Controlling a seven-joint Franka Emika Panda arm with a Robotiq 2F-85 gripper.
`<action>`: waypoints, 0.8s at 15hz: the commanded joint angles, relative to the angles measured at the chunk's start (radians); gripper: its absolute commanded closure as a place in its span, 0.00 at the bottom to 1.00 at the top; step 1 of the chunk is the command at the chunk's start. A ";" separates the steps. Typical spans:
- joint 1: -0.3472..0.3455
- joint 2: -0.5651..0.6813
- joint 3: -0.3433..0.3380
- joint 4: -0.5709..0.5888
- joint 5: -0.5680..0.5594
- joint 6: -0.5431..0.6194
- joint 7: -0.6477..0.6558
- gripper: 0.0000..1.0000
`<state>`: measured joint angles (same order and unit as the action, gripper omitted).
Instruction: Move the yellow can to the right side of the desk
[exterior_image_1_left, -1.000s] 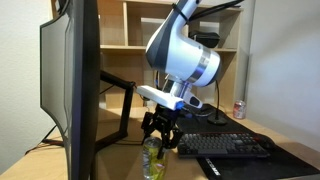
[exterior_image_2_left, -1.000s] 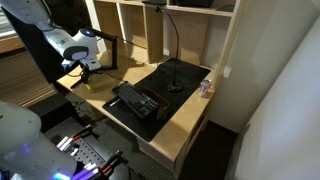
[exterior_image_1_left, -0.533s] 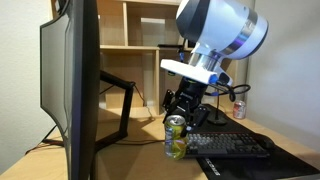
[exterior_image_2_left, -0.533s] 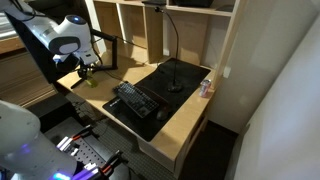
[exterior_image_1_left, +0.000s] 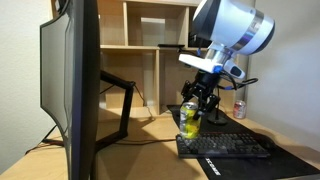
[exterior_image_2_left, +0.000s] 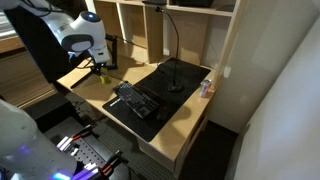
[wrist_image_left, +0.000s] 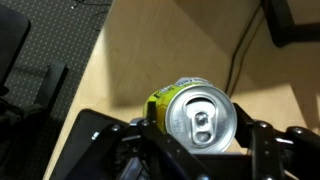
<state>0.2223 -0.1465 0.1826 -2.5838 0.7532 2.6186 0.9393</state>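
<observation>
Bench (exterior_image_2_left: 186, 112): light wood, with a black mat (exterior_image_2_left: 178, 78) over its middle. The mat carries a keyboard (exterior_image_1_left: 226, 146). A monitor (exterior_image_1_left: 74, 90) stands at one end and a cubby shelf (exterior_image_1_left: 138, 48) behind.

Pincer (exterior_image_1_left: 192, 112): clamped on the yellow can (exterior_image_1_left: 189, 121), a finger against each side. The wrist view confirms this, with the silver top (wrist_image_left: 197, 112) seated between dark fingers (wrist_image_left: 268, 140).

Position of the can: upright, long axis vertical, directly under the pincer. It hangs well above bare wood beside the mat's edge, near the monitor end, clear of the bench.

Governing relation, as a judgement: the opposite end, where a pink-and-white can (exterior_image_2_left: 206, 88) stands, lies across keyboard and mat. A sideways carry needs clearance over both.

Markings: no brand or lettering is legible on either can. Only the pull tab shows.
</observation>
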 joint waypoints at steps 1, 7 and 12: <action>-0.110 -0.156 -0.086 -0.037 -0.003 -0.082 0.045 0.55; -0.155 -0.166 -0.104 -0.008 -0.005 -0.081 0.051 0.30; -0.226 0.039 -0.171 0.107 0.015 -0.004 0.104 0.55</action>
<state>0.0613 -0.2447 0.0710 -2.5748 0.7486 2.5960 1.0450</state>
